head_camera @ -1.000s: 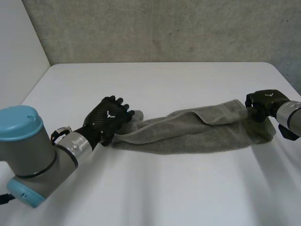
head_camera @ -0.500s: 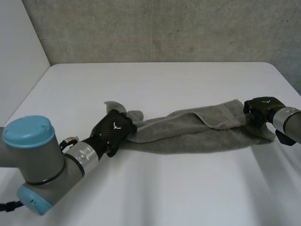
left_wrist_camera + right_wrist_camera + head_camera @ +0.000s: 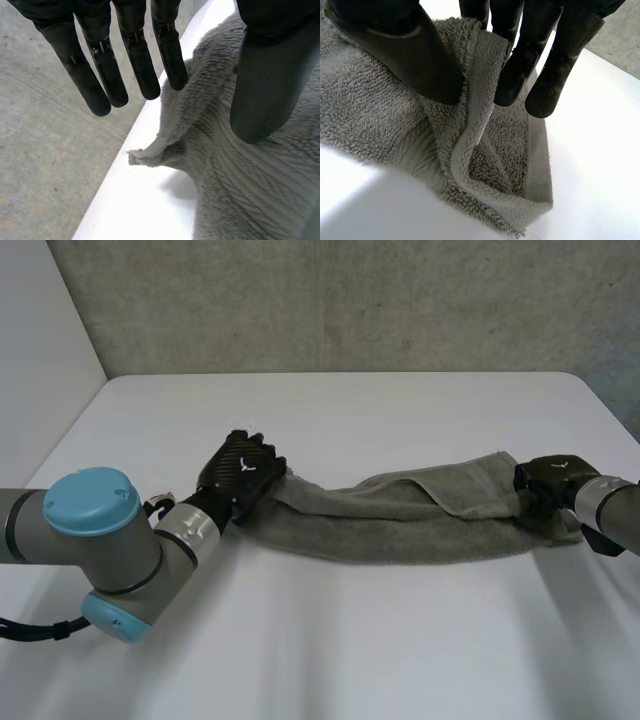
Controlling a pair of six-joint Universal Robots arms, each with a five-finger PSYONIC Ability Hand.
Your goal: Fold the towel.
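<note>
towel (image 3: pixel 400 520): grey terry, bunched lengthways into a long band, strung across the white bench (image 3: pixel 340 640) betw. my two hands; mid part rests on the bench, w/ a folded-over flap edge showing toward the right end.
left hand (image 3: pixel 243 468): at the towel's left end, back of hand up; that end of the cloth is raised off the bench, shadow under it.
left fingers (image 3: pixel 137 65): straight, close side by side, reaching out past the cloth edge; a ridge of towel runs up betw. them & my thumb (image 3: pixel 265 90), which lies across the cloth, so I'm pinching the towel straight-fingered.
loose corner (image 3: pixel 134 157): small tip of towel sticks out free just beyond my left fingertips, over the bench.
right hand (image 3: pixel 550 485): at the towel's right end, near the bench's right side.
right fingers (image 3: pixel 547 80): bent down on one side of an upright fold of the hemmed edge, thumb (image 3: pixel 415 60) pressed on the other side, i.e. pinching that fold.
right end of towel: past my fingertips the cloth lies on the bench in doubled layers, hem curving round.
left arm (image 3: pixel 105 540): grey w/ light-blue cap, comes in from the near left, forearm angled toward the towel.
backdrop: concrete wall (image 3: pixel 350 300) behind the bench's far edge.
</note>
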